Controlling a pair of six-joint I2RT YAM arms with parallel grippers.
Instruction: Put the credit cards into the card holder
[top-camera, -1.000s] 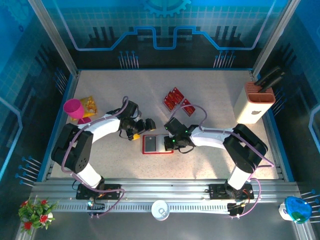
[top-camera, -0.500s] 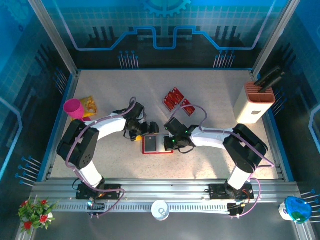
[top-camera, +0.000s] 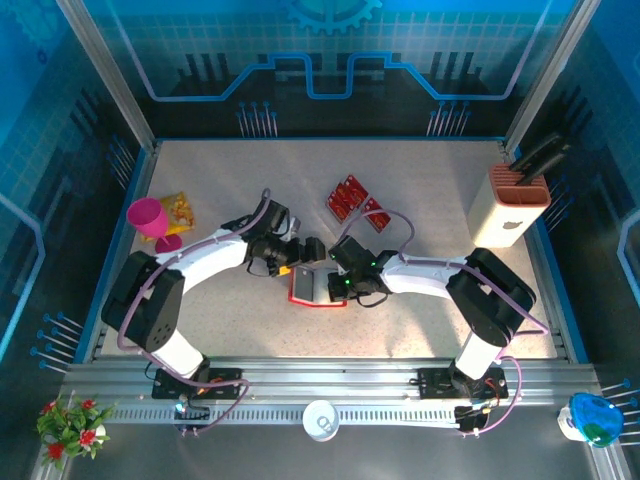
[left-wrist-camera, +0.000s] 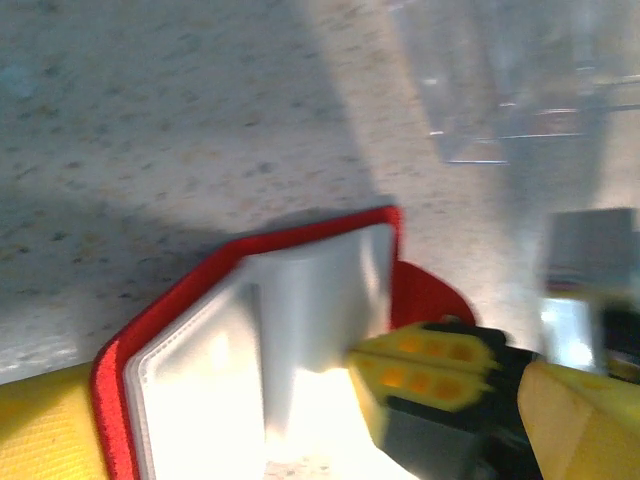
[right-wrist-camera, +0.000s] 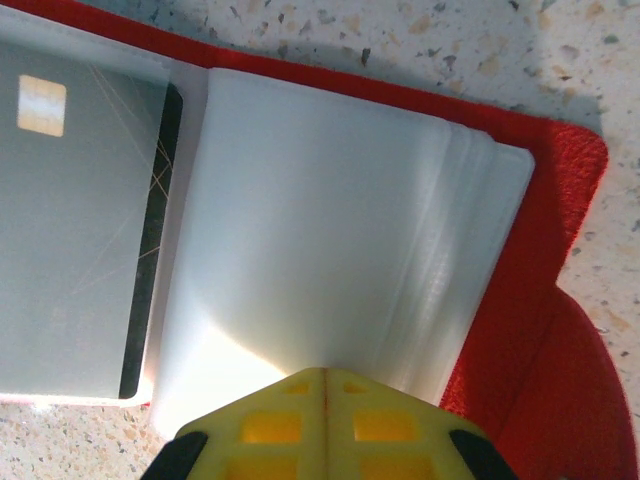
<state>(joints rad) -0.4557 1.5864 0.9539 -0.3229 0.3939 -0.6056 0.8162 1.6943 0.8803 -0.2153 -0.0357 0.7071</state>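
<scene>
The red card holder (top-camera: 304, 296) lies open at the table's middle, its left flap raised (left-wrist-camera: 190, 300). My right gripper (top-camera: 327, 288) is shut, and its yellow tips (right-wrist-camera: 325, 415) press down on the pale inner sleeves (right-wrist-camera: 330, 230). A card with a black stripe (right-wrist-camera: 90, 230) sits in the left pocket. My left gripper (top-camera: 304, 258) stands open at the holder's far left edge. Its yellow fingers (left-wrist-camera: 45, 430) straddle the raised flap, with the right gripper's tips (left-wrist-camera: 430, 365) in front. Red credit cards (top-camera: 347, 197) lie in two lots behind the holder, the second (top-camera: 375, 215) nearer the right arm.
A beige slotted block (top-camera: 518, 205) stands at the back right. A pink cup (top-camera: 150, 217) and a yellow packet (top-camera: 180, 208) are at the left. A clear plastic tray (left-wrist-camera: 500, 80) lies just beyond the holder.
My left gripper has moved right to the holder's left edge, and the left flap has lifted off the table. The right arm has stayed put.
</scene>
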